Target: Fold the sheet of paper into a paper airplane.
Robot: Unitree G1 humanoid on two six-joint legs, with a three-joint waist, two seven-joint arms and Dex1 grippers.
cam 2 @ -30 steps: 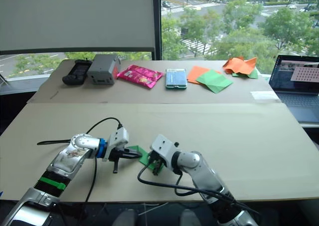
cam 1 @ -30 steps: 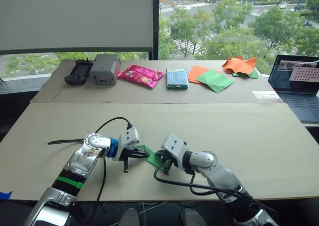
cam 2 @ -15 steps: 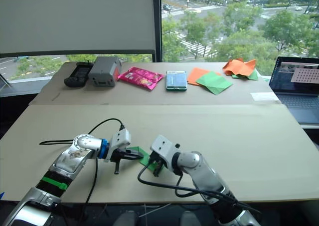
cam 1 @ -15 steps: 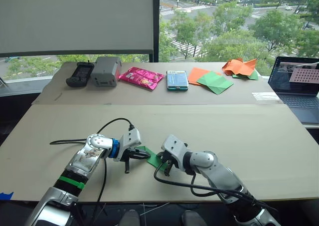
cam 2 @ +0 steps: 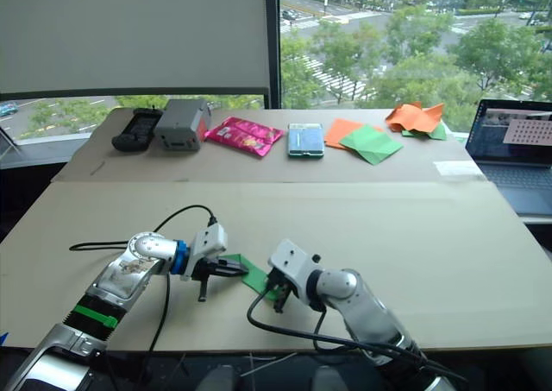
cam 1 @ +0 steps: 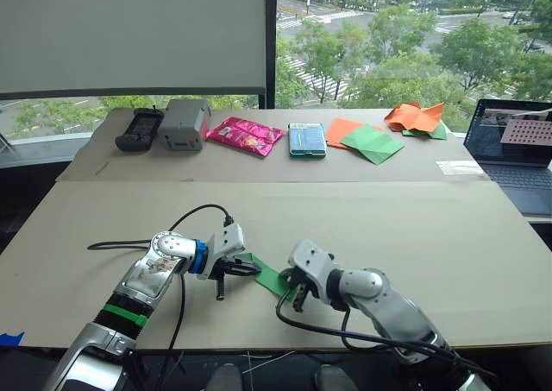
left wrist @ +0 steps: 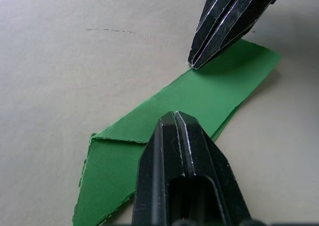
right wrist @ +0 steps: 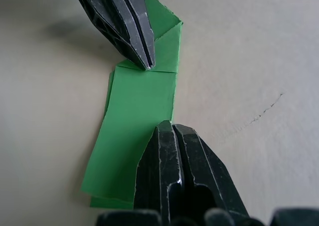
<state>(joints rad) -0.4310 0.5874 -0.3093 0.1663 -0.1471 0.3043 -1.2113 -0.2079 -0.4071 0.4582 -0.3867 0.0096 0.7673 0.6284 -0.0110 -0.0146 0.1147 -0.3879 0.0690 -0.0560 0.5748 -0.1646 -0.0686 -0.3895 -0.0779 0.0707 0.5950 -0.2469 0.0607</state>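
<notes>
From the head views, the paper airplane is lying flat near the worktop's front edge. In the left wrist view, the left gripper is pressing it, fingers together. In the right wrist view, the right gripper, likewise closed, is pinning its other end.

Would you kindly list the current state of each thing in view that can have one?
Folded bright green paper strip: lying flat on the table, layered, one end folded to a point.
Left gripper: shut, tip pressing on the strip.
Right gripper: shut, tip pressing on the strip.
Black laptop: lid open, screen lit.
Crumpled orange paper: crumpled.
</notes>
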